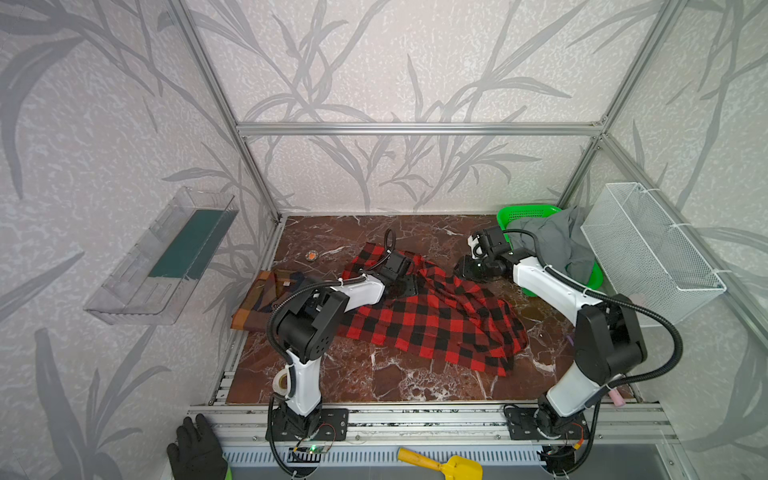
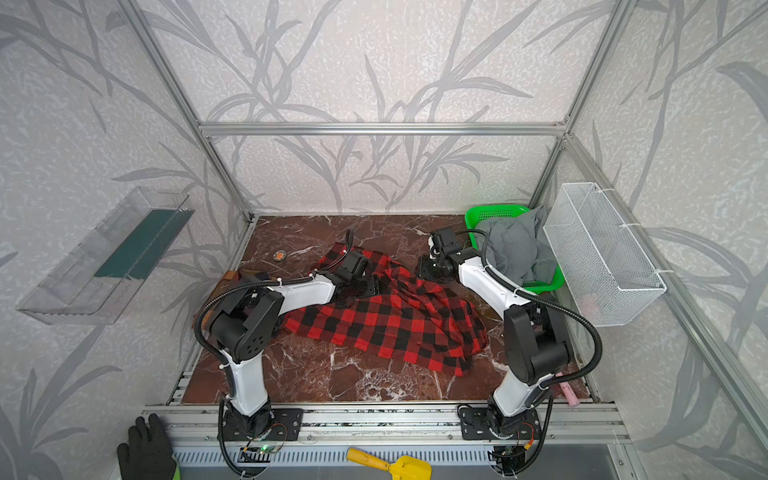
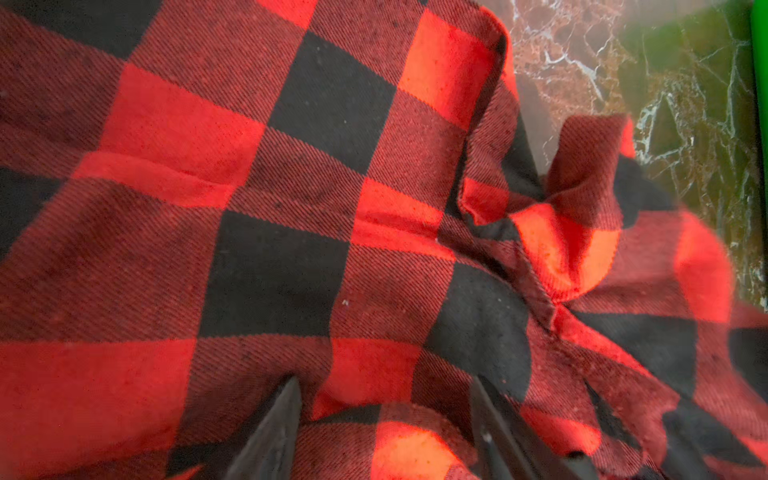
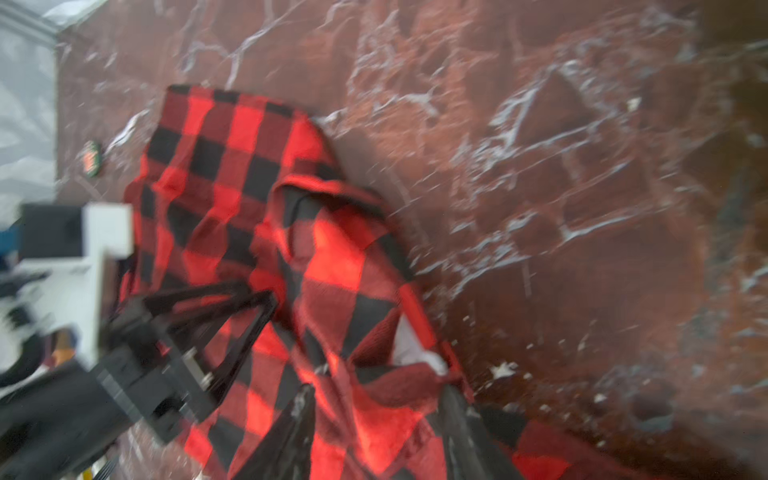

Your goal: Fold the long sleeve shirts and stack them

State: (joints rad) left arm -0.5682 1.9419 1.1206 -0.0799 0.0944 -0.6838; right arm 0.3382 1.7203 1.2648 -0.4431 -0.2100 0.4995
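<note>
A red-and-black check long sleeve shirt lies rumpled and spread across the middle of the marble table. A brown, orange and navy plaid shirt lies folded at the left edge, partly behind my left arm. My left gripper rests low on the check shirt near its back part, jaws apart, with a fold of cloth bulging between them. My right gripper is at the shirt's back right edge, jaws apart over a bunched fold; that view is blurred.
A green basket holding grey cloth stands at the back right, with a white wire basket on the right wall. A clear shelf hangs on the left wall. A small orange disc lies at the back left.
</note>
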